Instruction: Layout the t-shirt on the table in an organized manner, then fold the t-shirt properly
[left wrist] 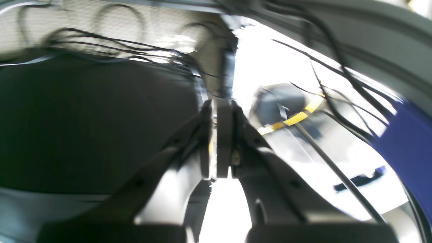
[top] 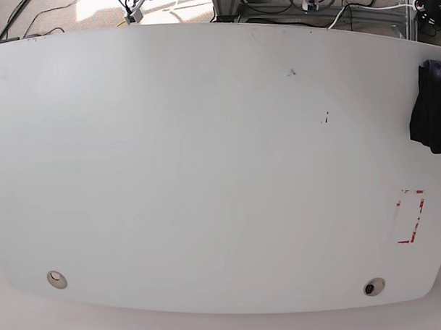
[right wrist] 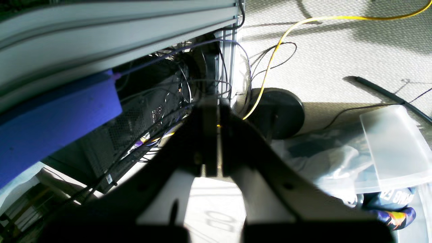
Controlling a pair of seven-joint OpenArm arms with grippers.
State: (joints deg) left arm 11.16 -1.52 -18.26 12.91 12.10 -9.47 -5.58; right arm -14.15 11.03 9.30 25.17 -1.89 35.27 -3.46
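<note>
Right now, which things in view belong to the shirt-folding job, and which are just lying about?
For the job:
- t-shirt, bunched at the table's edge
- table

Just lying about:
- yellow cable on the floor
- clear plastic bin
- round black base

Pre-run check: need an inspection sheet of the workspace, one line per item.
Surface: white table, bare in the middle; red tape rectangle at right; two round holes.
Job's things: black t-shirt bunched at the right edge, not laid out.
Clutter: few dark specks.
Grippers: left gripper and right gripper shut, fingers holding nothing, both off the table.
Cables: yellow cable and black wires on the floor.
Surroundings: carpet, aluminium frame, clear plastic bin.
</note>
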